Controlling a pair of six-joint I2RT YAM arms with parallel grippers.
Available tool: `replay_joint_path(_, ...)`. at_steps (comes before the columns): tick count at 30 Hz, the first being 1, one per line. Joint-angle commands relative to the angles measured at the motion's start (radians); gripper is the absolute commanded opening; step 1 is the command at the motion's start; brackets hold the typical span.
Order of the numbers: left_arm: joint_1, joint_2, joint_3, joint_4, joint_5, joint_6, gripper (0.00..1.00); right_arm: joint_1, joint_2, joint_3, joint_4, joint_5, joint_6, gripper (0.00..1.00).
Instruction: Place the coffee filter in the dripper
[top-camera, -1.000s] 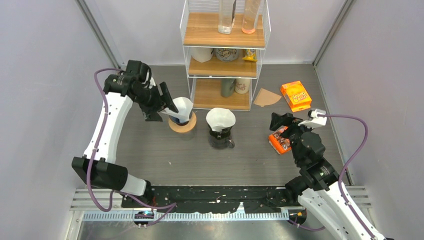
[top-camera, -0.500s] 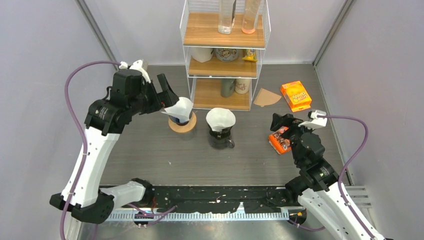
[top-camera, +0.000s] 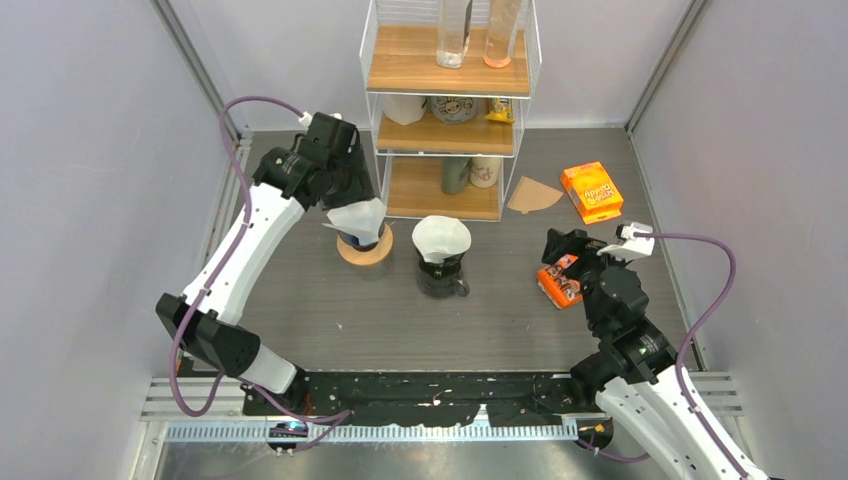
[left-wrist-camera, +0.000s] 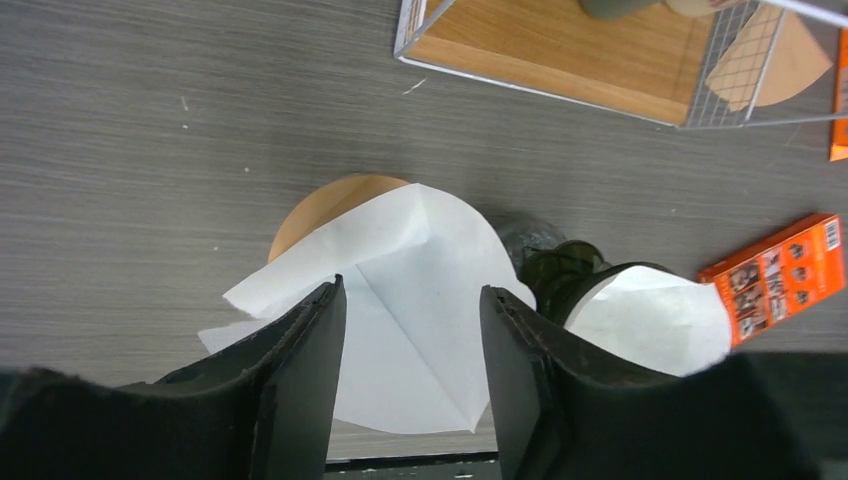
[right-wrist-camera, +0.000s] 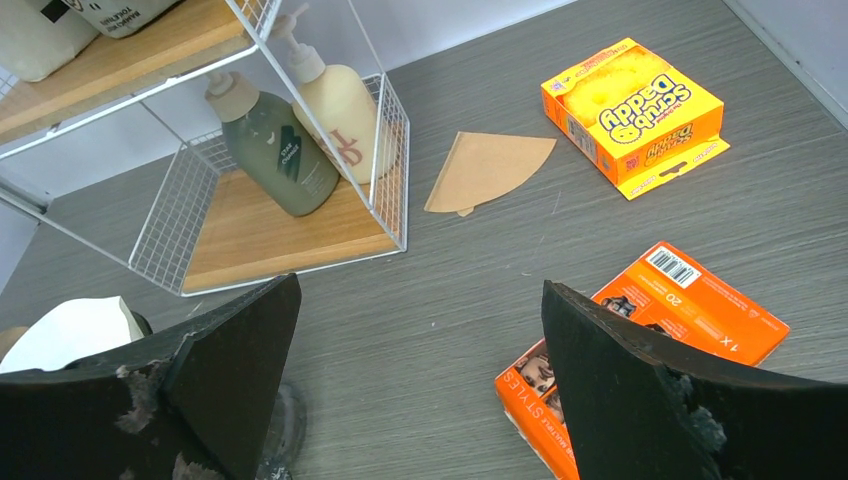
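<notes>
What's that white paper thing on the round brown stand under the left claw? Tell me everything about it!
It's a white paper coffee filter, thin and fan-shaped, with a rounded edge and a folded seam running down it. It sits tilted, point down, in a dark dripper on a round tan base. The left claw hovers right over it, jaws apart, one finger on each side. I can't tell whether they touch the paper.

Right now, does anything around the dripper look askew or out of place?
Yes. The white filter sits tilted and lopsided in the dripper on the wooden coaster, overhanging one side. A brown filter also lies loose on the table by the shelf.
</notes>
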Motion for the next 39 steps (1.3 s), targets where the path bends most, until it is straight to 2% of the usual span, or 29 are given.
replay_joint_path(1, -0.01, -0.012, 0.037, -0.033, -0.039, -0.003, 0.5, -0.003, 0.021, 0.003, 0.016, 0.03, -0.004, 0.97)
replay_joint_path(6, -0.016, -0.007, -0.001, -0.061, -0.03, -0.002, 0.29, -0.001, 0.029, 0.006, 0.013, 0.035, -0.004, 0.97)
replay_joint_path(9, -0.024, -0.002, -0.025, -0.073, -0.027, 0.002, 0.25, -0.002, 0.035, 0.006, 0.012, 0.037, -0.004, 0.97)
replay_joint_path(16, -0.045, 0.042, -0.031, -0.102, -0.018, 0.044, 0.19, -0.002, 0.047, 0.009, 0.008, 0.037, -0.005, 0.97)
replay_joint_path(26, -0.064, 0.095, -0.04, -0.117, 0.006, 0.103, 0.17, -0.002, 0.062, 0.017, 0.002, 0.027, -0.005, 0.97)
replay_joint_path(36, -0.063, 0.132, -0.046, -0.081, 0.109, 0.188, 0.13, -0.002, 0.086, 0.02, 0.0, 0.011, -0.01, 0.97)
replay_joint_path(39, -0.064, 0.14, -0.041, -0.097, 0.095, 0.2, 0.13, -0.002, 0.092, 0.023, 0.0, 0.008, -0.012, 0.97)
